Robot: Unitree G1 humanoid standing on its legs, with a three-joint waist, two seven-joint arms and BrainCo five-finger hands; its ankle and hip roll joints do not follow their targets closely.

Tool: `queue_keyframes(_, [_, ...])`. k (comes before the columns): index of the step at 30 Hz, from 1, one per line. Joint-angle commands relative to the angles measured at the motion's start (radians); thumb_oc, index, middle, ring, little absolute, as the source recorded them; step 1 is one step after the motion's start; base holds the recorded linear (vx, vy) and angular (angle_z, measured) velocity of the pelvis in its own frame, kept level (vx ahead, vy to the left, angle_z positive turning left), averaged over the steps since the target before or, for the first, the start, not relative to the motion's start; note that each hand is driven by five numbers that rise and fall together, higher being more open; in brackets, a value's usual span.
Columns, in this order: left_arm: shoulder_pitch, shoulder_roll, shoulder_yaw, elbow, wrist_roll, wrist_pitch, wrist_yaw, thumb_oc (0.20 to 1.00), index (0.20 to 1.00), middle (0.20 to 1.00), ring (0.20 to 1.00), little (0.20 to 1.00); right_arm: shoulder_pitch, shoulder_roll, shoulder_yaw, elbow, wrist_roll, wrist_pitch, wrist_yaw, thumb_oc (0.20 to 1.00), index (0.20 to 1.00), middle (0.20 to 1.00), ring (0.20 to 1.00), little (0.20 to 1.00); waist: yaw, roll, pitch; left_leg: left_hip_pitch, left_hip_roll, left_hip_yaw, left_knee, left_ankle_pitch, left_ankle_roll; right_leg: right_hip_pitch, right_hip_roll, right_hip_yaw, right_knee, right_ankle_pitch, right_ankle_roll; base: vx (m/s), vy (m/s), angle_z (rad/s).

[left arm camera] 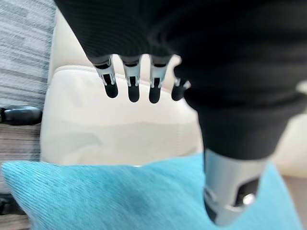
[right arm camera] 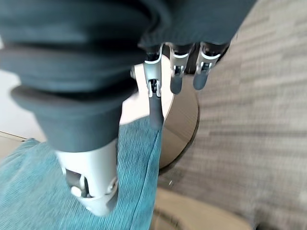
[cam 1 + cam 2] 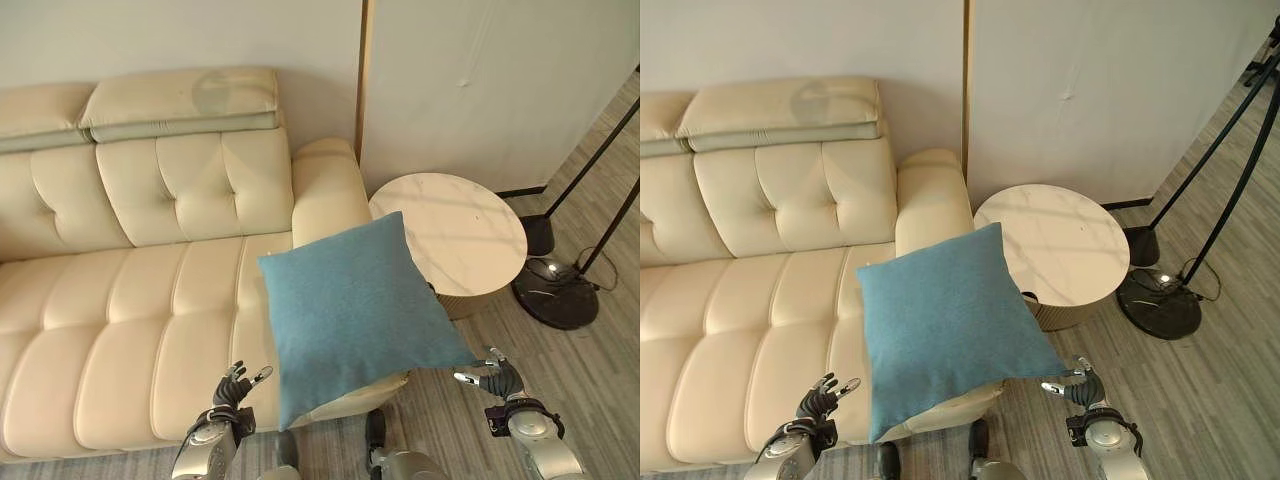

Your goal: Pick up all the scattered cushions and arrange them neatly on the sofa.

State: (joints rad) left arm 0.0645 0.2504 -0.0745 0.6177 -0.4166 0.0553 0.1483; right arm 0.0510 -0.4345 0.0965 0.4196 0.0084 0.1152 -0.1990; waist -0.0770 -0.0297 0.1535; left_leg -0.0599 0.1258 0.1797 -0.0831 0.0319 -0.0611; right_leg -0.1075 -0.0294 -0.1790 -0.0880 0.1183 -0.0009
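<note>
A square blue cushion point(image 3: 355, 310) hangs tilted over the right end of the cream sofa's seat point(image 3: 120, 300), one corner up near the armrest point(image 3: 325, 190). My left hand point(image 3: 229, 390) is just left of its lowest corner, fingers straight and apart from the fabric. My right hand point(image 3: 497, 380) sits at the cushion's right corner, over the floor, with its fingers straight too. In the left wrist view the cushion point(image 1: 120, 196) lies below the open fingers point(image 1: 132, 86). In the right wrist view the cushion's edge point(image 2: 144, 158) runs beside the thumb. I cannot tell whether either hand touches it.
A round white marble side table point(image 3: 460, 235) stands right of the armrest, against a pale wall panel. A floor lamp's round black base point(image 3: 555, 290) and slanted black poles point(image 3: 600, 150) stand further right on the grey wood floor point(image 3: 590, 370).
</note>
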Motion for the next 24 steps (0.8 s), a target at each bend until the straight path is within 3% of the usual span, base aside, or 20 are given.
queue_keyframes(1, [-0.082,0.039,0.009,0.046,-0.033,-0.047,0.007,1.000,1.000,1.000,1.000,1.000,-0.138,-0.094,-0.039,-0.048,-0.056,-0.026,-0.054,1.000,1.000,1.000,1.000,1.000,0.006,-0.019,0.007,0.025,0.023,-0.001,0.050,-0.007,-0.018,0.068,-0.055,0.010,0.101,-0.206,0.085,-0.01,0.063,-0.09])
queue_keyframes(6, [-0.238,0.078,-0.038,0.114,-0.071,-0.072,0.015,1.000,1.000,1.000,1.000,1.000,-0.322,-0.214,0.017,0.030,-0.023,-0.020,-0.068,1.000,1.000,1.000,1.000,1.000,0.007,-0.043,0.052,-0.055,0.013,-0.006,0.053,-0.014,-0.015,-0.034,-0.067,0.027,0.117,-0.185,0.095,-0.07,0.059,-0.01])
queue_keyframes(11, [-0.349,0.102,-0.055,0.169,-0.115,-0.101,0.048,1.000,1.000,1.000,1.000,1.000,-0.443,-0.226,0.065,0.106,0.039,-0.024,-0.086,1.000,1.000,1.000,1.000,1.000,0.006,-0.062,0.084,-0.135,0.008,-0.007,0.078,-0.011,-0.014,-0.121,-0.074,0.046,0.140,-0.164,0.096,-0.11,0.024,0.02])
queue_keyframes(16, [-0.467,0.095,-0.086,0.191,-0.167,-0.123,0.080,1.000,1.000,1.000,1.000,1.000,-0.517,-0.140,0.124,0.130,0.103,-0.027,-0.113,1.000,1.000,1.000,1.000,1.000,0.003,-0.089,0.116,-0.259,0.000,-0.005,0.120,-0.001,-0.012,-0.239,-0.084,0.058,0.161,-0.133,0.096,-0.05,0.000,-0.08])
queue_keyframes(17, [-0.481,0.085,-0.097,0.187,-0.175,-0.126,0.084,1.000,1.000,1.000,1.000,1.000,-0.525,-0.117,0.134,0.122,0.112,-0.030,-0.121,1.000,1.000,1.000,1.000,1.000,0.001,-0.088,0.118,-0.260,0.002,-0.010,0.121,-0.024,-0.018,-0.245,-0.082,0.063,0.164,-0.150,0.102,-0.03,-0.006,-0.12])
queue_keyframes(18, [-0.483,0.086,-0.096,0.186,-0.175,-0.126,0.084,1.000,1.000,1.000,1.000,1.000,-0.527,-0.117,0.133,0.122,0.112,-0.030,-0.122,1.000,1.000,1.000,1.000,1.000,0.000,-0.092,0.123,-0.275,-0.001,-0.002,0.125,0.000,-0.012,-0.257,-0.086,0.058,0.164,-0.129,0.096,0.06,-0.004,-0.09])
queue_keyframes(20, [-0.511,0.052,-0.118,0.181,-0.181,-0.116,0.083,1.000,1.000,1.000,1.000,1.000,-0.521,-0.035,0.161,0.075,0.123,-0.040,-0.128,1.000,1.000,1.000,1.000,1.000,-0.005,-0.093,0.127,-0.287,0.000,-0.009,0.127,-0.022,-0.018,-0.273,-0.083,0.069,0.166,-0.142,0.103,-0.01,-0.006,-0.08])
queue_keyframes(21, [-0.524,0.037,-0.128,0.178,-0.185,-0.114,0.084,1.000,1.000,1.000,1.000,1.000,-0.523,-0.011,0.172,0.053,0.125,-0.045,-0.130,1.000,1.000,1.000,1.000,1.000,-0.007,-0.098,0.135,-0.302,-0.002,-0.001,0.130,0.002,-0.010,-0.285,-0.087,0.065,0.163,-0.119,0.097,-0.01,0.002,-0.08])
queue_keyframes(22, [-0.523,0.037,-0.128,0.178,-0.185,-0.114,0.084,1.000,1.000,1.000,1.000,1.000,-0.522,-0.010,0.173,0.053,0.125,-0.044,-0.130,1.000,1.000,1.000,1.000,1.000,-0.006,-0.095,0.129,-0.289,0.000,-0.008,0.127,-0.022,-0.017,-0.274,-0.083,0.070,0.164,-0.140,0.103,-0.09,-0.005,-0.12])
queue_keyframes(24, [-0.542,-0.008,-0.155,0.155,-0.199,-0.107,0.079,1.000,1.000,1.000,1.000,1.000,-0.516,0.036,0.209,-0.019,0.117,-0.049,-0.125,1.000,1.000,1.000,1.000,1.000,-0.012,-0.104,0.144,-0.296,-0.001,-0.001,0.130,0.001,-0.009,-0.287,-0.085,0.068,0.160,-0.115,0.097,-0.04,-0.001,-0.11])
